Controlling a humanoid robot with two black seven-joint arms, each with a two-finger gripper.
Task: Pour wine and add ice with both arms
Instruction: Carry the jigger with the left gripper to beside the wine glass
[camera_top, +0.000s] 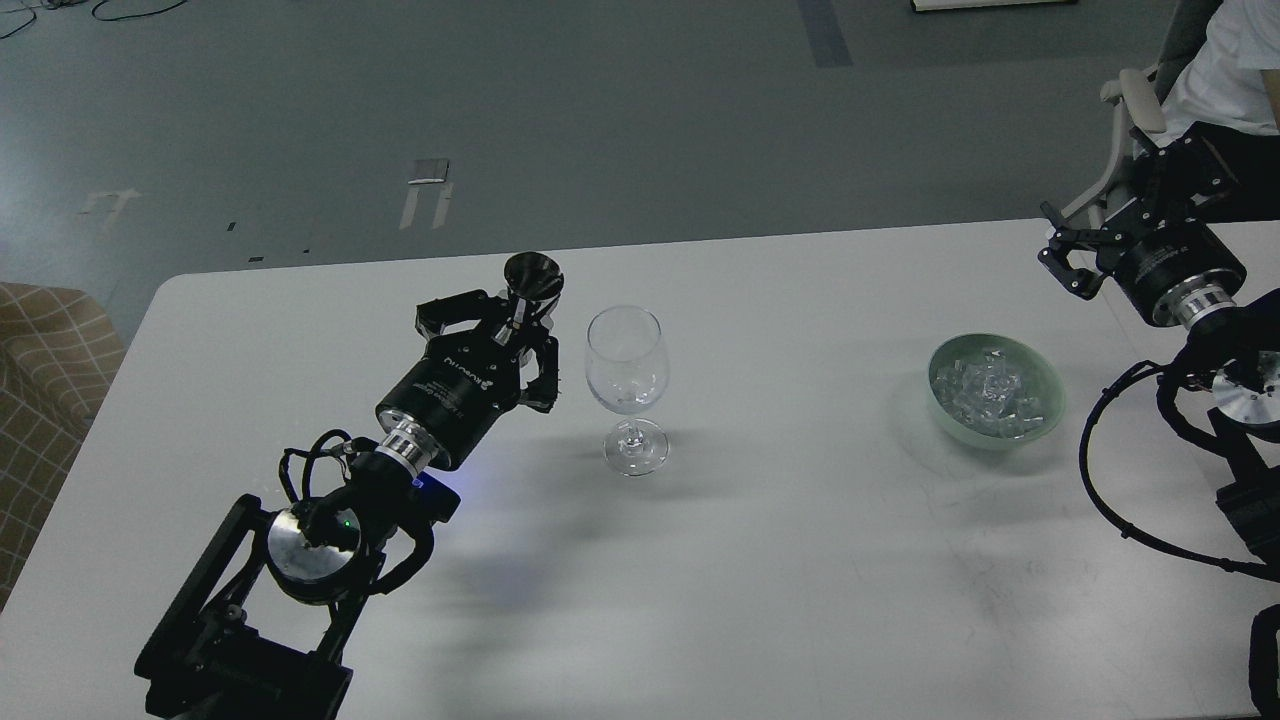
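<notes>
A clear wine glass (625, 360) stands upright at the table's middle. My left gripper (517, 322) is shut on a small dark metal cup (533, 272), held upright just left of the glass rim and apart from it. No stream of wine shows. The ice (990, 392) lies as several clear chunks in a pale green bowl (1052, 372) at the right. My right gripper (1100, 215) is open and empty, raised behind and to the right of the bowl.
The white table (800, 560) ends at its far edge just behind the cup. A person on a chair (1135, 100) sits beyond the far right corner. A patterned seat (40, 370) stands left of the table.
</notes>
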